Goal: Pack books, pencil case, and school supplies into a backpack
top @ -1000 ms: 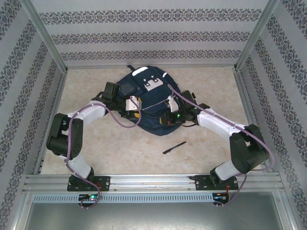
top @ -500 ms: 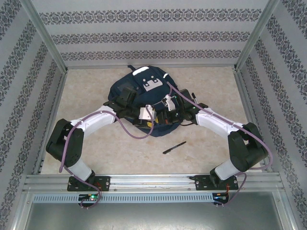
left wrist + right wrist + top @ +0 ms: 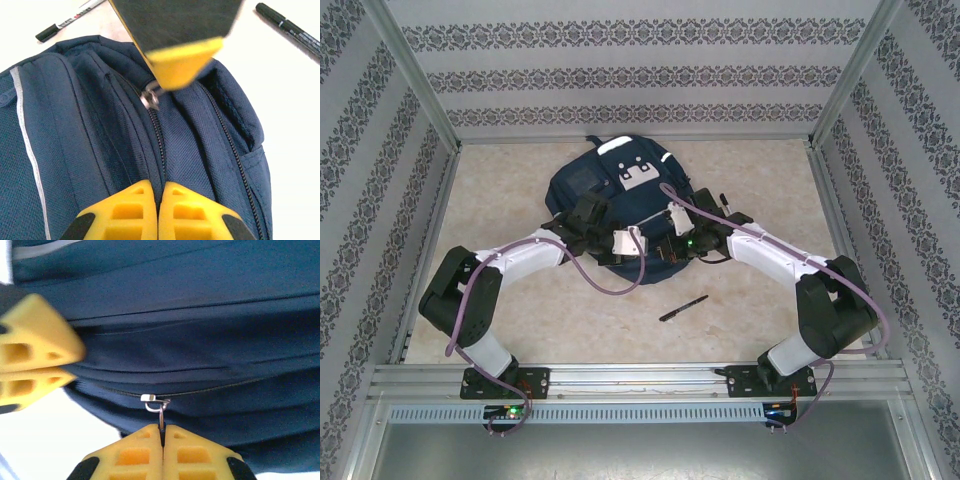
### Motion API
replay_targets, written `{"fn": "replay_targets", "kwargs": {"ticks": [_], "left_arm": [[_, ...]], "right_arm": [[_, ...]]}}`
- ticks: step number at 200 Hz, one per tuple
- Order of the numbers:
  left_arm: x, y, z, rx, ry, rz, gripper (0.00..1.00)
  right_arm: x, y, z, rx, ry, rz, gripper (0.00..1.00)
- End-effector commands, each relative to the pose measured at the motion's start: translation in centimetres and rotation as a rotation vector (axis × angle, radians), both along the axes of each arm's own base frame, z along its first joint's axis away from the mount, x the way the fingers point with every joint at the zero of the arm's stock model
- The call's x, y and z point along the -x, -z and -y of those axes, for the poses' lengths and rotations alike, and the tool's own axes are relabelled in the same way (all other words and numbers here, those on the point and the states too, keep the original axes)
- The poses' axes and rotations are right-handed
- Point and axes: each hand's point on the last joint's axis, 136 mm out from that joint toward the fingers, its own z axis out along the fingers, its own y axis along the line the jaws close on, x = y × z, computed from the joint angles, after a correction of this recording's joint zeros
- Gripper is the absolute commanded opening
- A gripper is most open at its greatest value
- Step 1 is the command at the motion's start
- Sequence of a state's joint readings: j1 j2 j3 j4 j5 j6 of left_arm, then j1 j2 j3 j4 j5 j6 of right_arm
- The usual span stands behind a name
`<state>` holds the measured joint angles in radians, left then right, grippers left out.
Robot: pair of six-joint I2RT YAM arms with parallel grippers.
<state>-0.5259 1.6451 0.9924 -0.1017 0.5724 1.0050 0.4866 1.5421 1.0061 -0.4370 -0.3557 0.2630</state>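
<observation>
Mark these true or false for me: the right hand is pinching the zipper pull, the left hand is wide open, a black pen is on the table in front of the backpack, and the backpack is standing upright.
1. The right hand is shut on the zipper pull. True.
2. The left hand is wide open. False: its fingers are closed together at the fabric of the backpack.
3. A black pen lies on the table between the backpack and the arm bases. True.
4. The backpack stands upright. False: it lies flat on the table.
</observation>
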Motion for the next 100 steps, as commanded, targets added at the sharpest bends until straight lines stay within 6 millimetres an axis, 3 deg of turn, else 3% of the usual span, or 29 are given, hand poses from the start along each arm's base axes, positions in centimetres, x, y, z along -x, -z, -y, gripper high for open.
{"fn": "replay_targets", "kwargs": {"ticks": [1, 24, 47, 62, 100], "left_arm": [[-0.6, -1.5, -1.9, 0.01, -0.011, 0.066, 0.0], [0.4, -3.0, -2.6, 0.115, 0.043, 0.045, 0.0], [0.3, -4.8, -4.5, 0.266, 0.051, -0.02, 0.0], [-1.0, -5.1, -6.1, 0.266, -0.004, -0.019, 0.0], [-7.0, -2.4, -12.2, 0.052, -0.34, 0.022, 0.04]], "right_arm": [[-2.2, 1.9, 5.5, 0.191, 0.174, 0.019, 0.0], [-4.3, 2.7, 8.5, 0.177, 0.314, 0.005, 0.0], [-5.3, 2.7, 8.9, 0.109, 0.316, 0.006, 0.0], [-5.1, 2.1, 8.1, 0.067, 0.268, 0.018, 0.0], [-3.1, -1.0, 3.6, -0.07, 0.096, 0.065, 0.0]]}}
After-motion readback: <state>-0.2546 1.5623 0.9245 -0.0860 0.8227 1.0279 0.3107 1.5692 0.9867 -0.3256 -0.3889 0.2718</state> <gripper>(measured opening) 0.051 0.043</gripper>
